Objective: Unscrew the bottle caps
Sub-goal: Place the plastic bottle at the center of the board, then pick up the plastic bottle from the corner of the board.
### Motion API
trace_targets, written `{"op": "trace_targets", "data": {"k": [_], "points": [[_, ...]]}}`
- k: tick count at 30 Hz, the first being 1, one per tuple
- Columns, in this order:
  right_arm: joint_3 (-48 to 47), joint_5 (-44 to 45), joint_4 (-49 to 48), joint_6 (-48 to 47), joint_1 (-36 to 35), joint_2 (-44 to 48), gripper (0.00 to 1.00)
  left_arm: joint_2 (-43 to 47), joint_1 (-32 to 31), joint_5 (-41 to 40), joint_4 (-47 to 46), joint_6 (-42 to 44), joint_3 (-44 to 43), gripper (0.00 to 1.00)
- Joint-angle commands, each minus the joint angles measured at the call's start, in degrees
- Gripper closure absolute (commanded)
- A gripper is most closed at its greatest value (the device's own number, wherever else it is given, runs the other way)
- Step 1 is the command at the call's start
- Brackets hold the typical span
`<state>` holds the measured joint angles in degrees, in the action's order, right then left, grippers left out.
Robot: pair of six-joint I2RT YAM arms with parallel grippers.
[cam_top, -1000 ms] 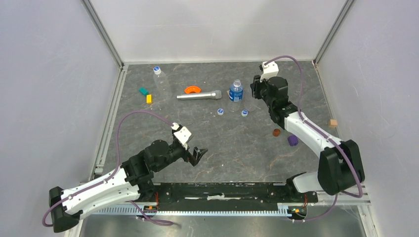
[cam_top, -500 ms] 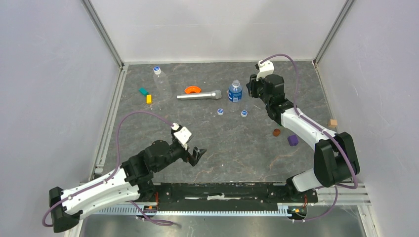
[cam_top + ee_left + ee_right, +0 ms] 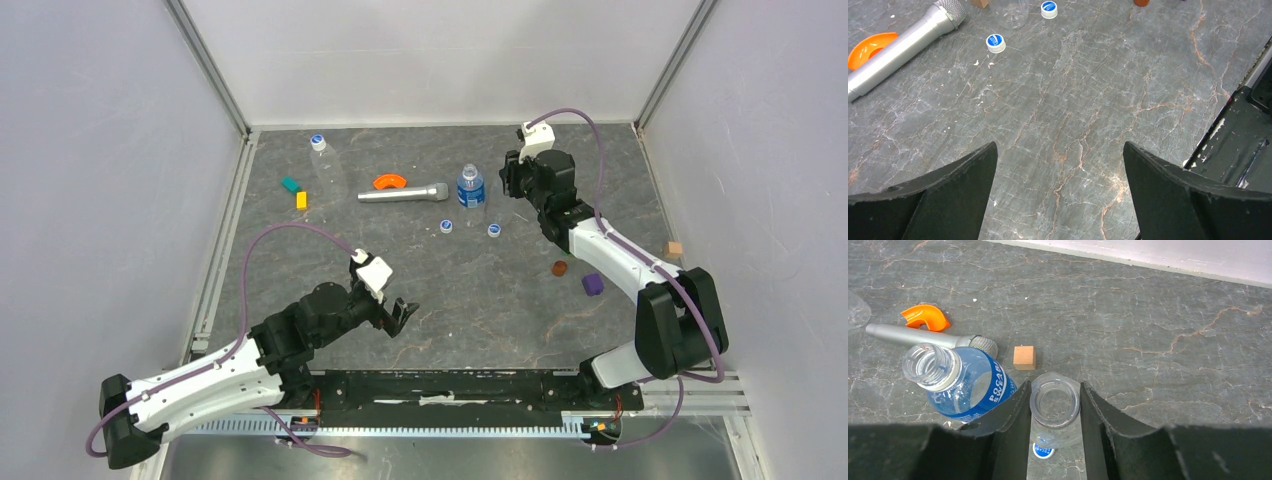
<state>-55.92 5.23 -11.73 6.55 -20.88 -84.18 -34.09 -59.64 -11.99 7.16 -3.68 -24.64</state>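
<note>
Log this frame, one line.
left gripper: open | right gripper: shut on uncapped clear bottle | Pocari Sweat bottle: uncapped | loose caps: two

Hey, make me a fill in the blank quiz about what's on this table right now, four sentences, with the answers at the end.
1. The number of loose caps lying on the table is ___.
2. The right gripper is shut on the clear bottle, next to another bottle whose label is ___.
3. The left gripper holds nothing; its jaws are ___.
4. The orange curved piece lies beside the silver ___.
Answers: two; blue; open; microphone.
</note>
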Motion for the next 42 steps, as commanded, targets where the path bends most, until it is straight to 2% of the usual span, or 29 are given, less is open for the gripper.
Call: {"op": "trace_targets", "data": {"k": [1, 6, 15, 18, 22, 27, 29, 32, 35, 38, 40, 42], "points": [[-2.2, 1.5, -0.1, -0.9, 0.1, 0.6, 0.57, 0.0, -0.1, -1.0, -2.3, -1.7, -0.1, 0.0], [-2.1, 1.0, -0.2, -1.1, 0.1, 0.9, 0.46, 0.1, -0.1, -1.1, -2.3, -1.8, 0.0, 0.0], [-3.0, 0.2, 0.4, -0.8, 0.4, 2.2, 0.39, 0.4, -0.1, -2.4, -2.2, -1.9, 0.0, 0.0], [-2.5, 0.0, 0.7, -0.7, 0.5, 4.6, 0.33, 0.6, -0.1, -4.1, -2.1, -1.9, -0.1, 0.0], [0.1, -0.4, 0.5, -1.1, 0.7, 9.7, 0.24, 0.4, -0.1, -8.9, -1.7, -3.0, -0.4, 0.0], [7.0, -1.4, 0.6, 1.3, 0.7, 20.7, 0.22, -1.6, 1.2, -19.1, -3.2, -2.7, -2.4, 0.0], [12.5, -2.7, -1.4, 4.4, 0.7, 26.4, 0.22, -4.8, 5.1, -17.7, -3.9, -0.1, -6.8, 0.0], [19.7, -4.8, -3.6, 8.1, 0.7, 35.1, 0.22, -13.0, 14.7, -10.0, 0.4, 1.7, -17.1, 0.0], [24.9, -5.1, -2.9, 9.8, 0.7, 41.8, 0.22, -20.8, 21.0, -6.2, 4.0, 5.2, -26.7, 0.0], [27.8, -8.2, 0.2, 11.0, 0.7, 46.1, 0.23, -27.8, 28.4, -4.1, 6.5, 0.9, -34.2, 0.0], [29.2, -9.7, 2.5, 12.0, 0.7, 48.4, 0.23, -31.8, 33.5, -1.4, 6.0, -2.6, -36.5, 0.0], [30.7, -11.7, 4.2, 13.3, 0.7, 50.2, 0.23, -35.7, 37.3, -2.8, 5.0, -4.9, -38.0, 0.0]]}}
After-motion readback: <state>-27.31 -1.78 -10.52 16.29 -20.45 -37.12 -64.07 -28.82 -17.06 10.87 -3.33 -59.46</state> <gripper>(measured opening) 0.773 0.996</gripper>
